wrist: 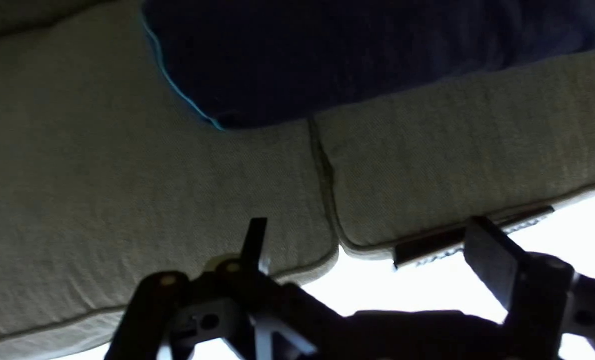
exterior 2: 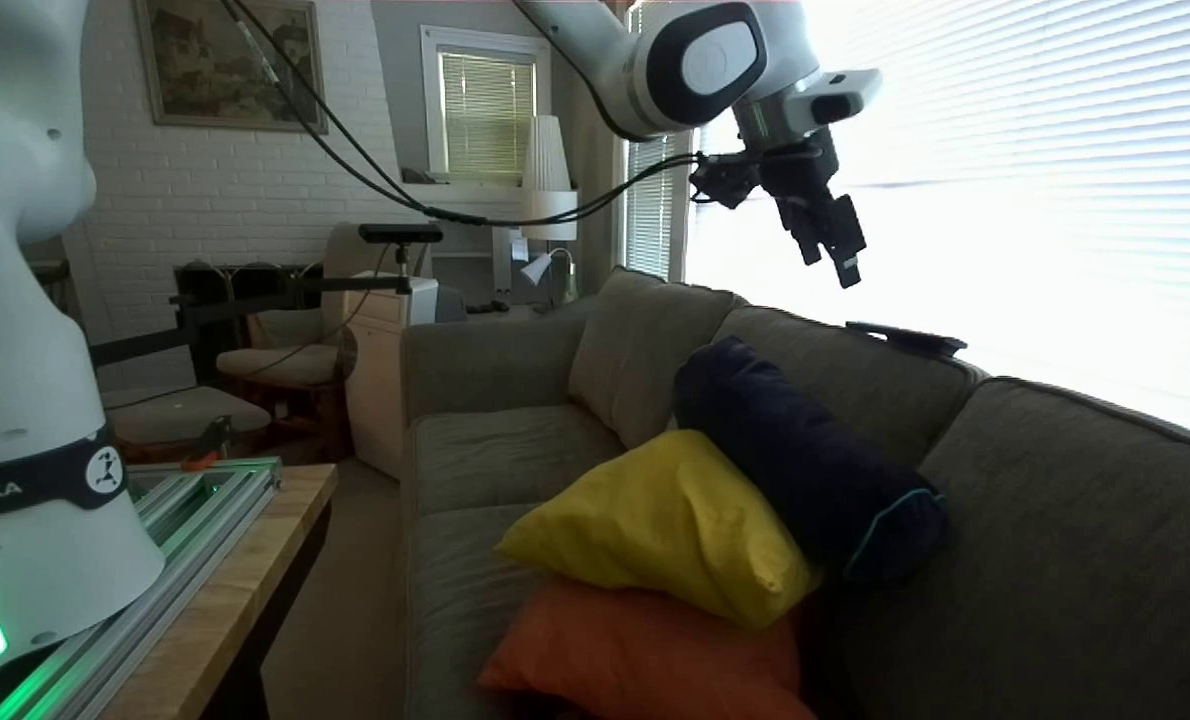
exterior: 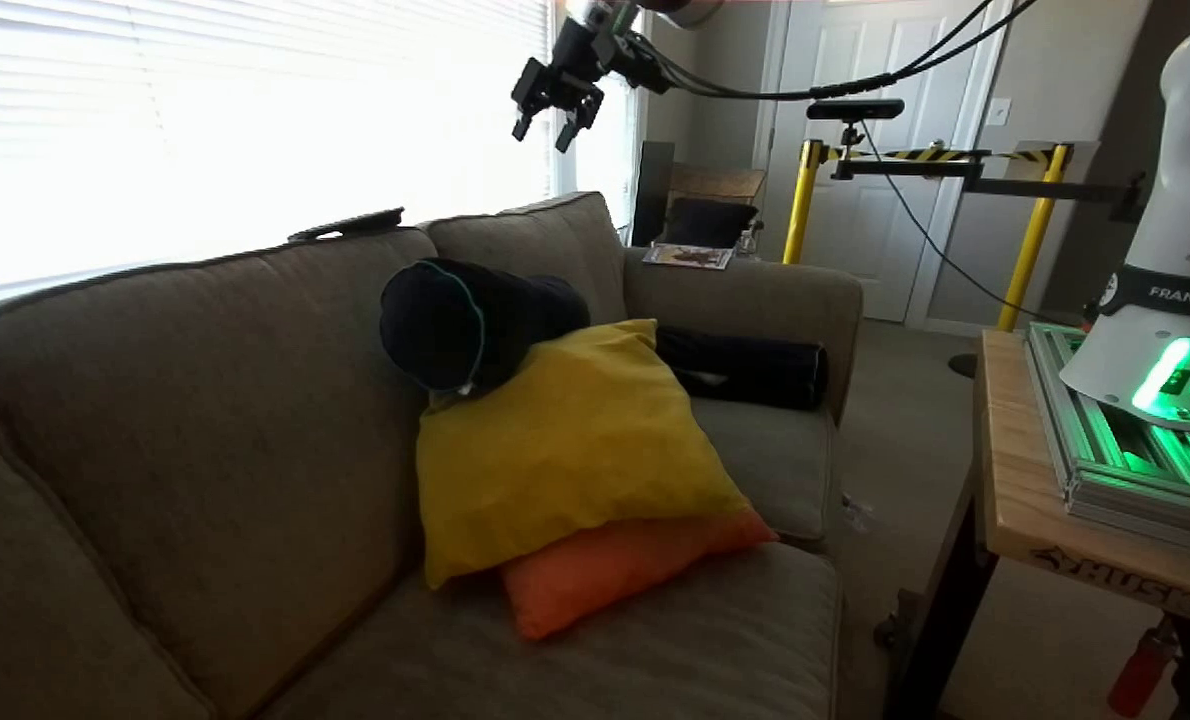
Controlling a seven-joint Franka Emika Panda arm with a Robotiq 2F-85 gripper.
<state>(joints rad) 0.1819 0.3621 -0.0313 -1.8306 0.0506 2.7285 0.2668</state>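
The gripper point(wrist: 367, 224) is empty, its jaws wide apart. The slab point(wrist: 427, 245) (black, its kind unclear) lies below it, toward the window point(exterior 2: 1045, 150), atop the sofa back point(exterior: 205, 400); its long axis follows the back, roughly along the jaws' spread rather than across it. Lower, on the gripper's room side, are the bolster point(exterior 2: 805, 450), yellow cushion point(exterior: 565, 440) and orange cushion point(exterior: 625, 570); nothing shows between gripper and slab.

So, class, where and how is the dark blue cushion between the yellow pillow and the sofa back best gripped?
Probably from above, pinching the turquoise trim at the end in the wrist view. The dark blue cushion looks too thick for the fingers to span, and the yellow pillow lies along its front; that end juts past the pillow.
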